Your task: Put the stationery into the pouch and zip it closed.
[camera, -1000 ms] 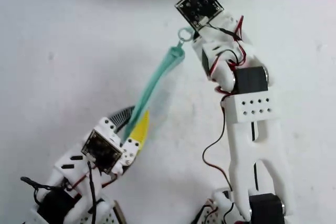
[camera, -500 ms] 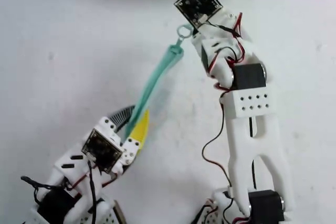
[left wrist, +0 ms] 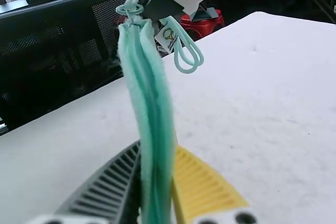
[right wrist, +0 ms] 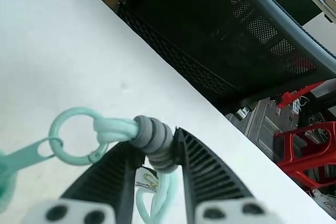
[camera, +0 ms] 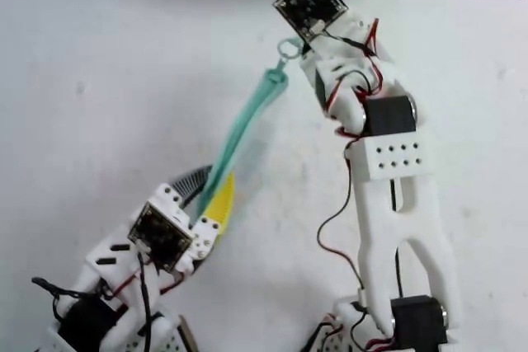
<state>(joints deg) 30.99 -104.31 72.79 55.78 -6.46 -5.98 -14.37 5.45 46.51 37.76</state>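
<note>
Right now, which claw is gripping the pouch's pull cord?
The right claw, pinching its grey bead; the left claw clamps the green pouch itself.

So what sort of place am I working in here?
Probably an office or lab workroom: a plain white table, a black mesh office chair just past its far edge, and what looks like a red chair farther back.

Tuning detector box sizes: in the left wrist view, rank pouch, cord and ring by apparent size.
1. pouch, though it's nearest the camera
2. cord
3. ring
</note>
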